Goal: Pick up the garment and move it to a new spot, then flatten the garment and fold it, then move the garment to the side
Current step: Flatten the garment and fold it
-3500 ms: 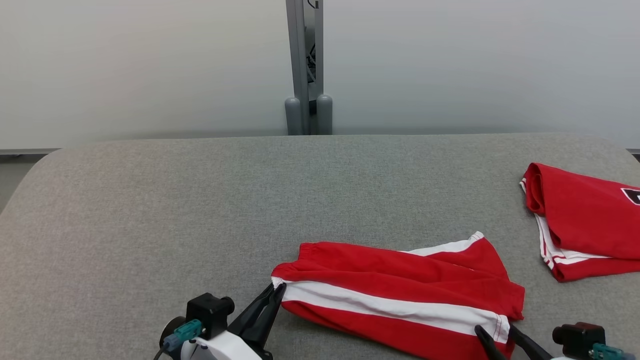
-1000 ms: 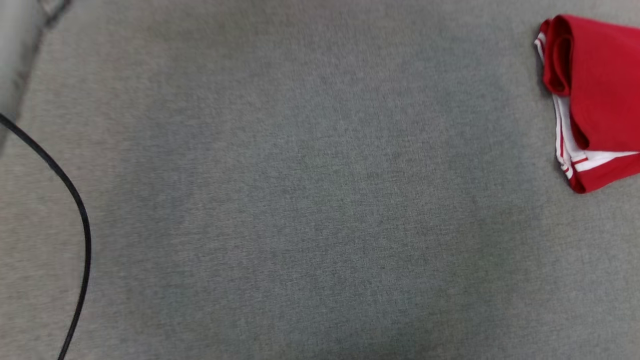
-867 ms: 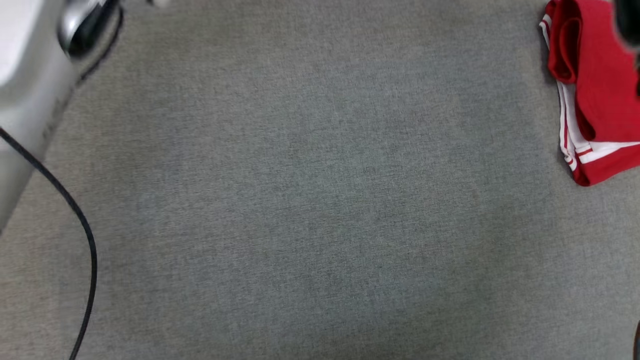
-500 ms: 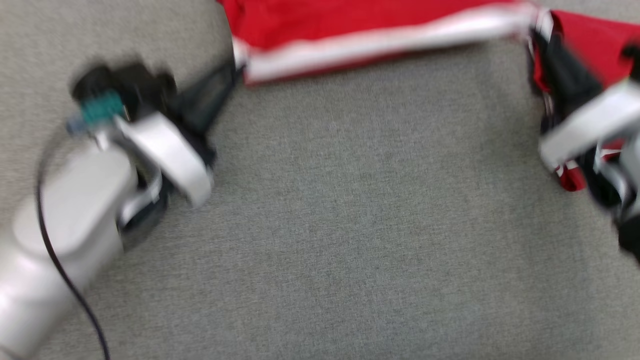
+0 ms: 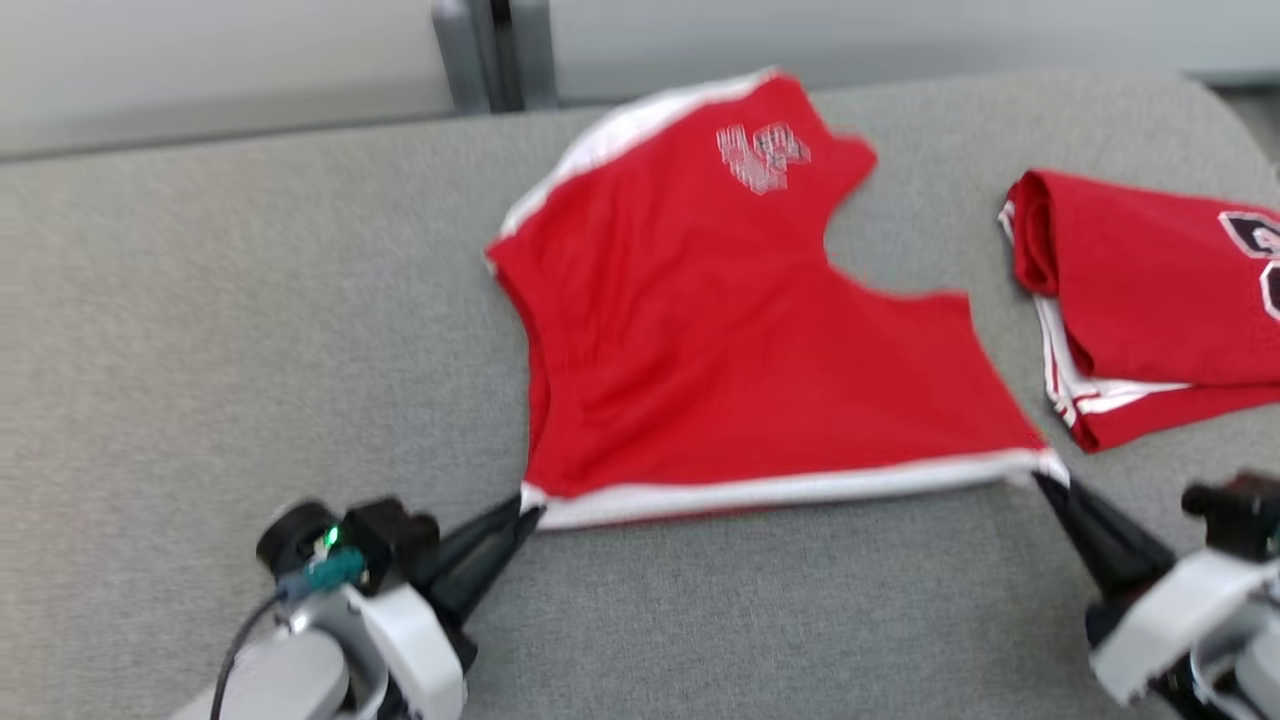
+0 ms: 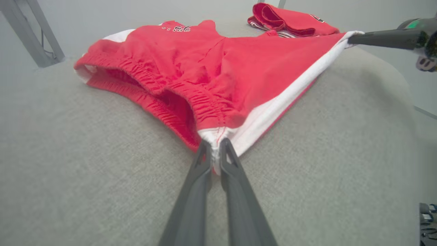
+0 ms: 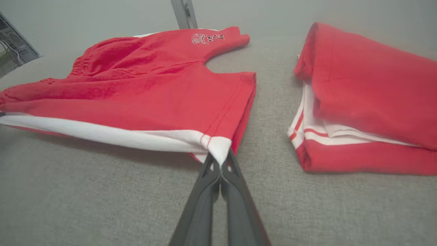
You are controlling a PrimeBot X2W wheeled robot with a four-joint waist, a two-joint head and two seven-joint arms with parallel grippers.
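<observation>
1. Shorts (image 5: 740,330): spread on your grey pad (image 5: 200,300), near edge taut.
2. Left gripper (image 5: 533,513), right gripper (image 5: 1041,479): each clamped on a near corner.
3. Remaining for you: fold, then move aside (flattening looks nearly done).

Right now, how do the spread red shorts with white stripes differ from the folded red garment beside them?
The shorts lie spread out; the folded garment is stacked in layers. The left gripper and right gripper pinch the shorts' near corners; the folded garment lies untouched. Both are red with white trim.
</observation>
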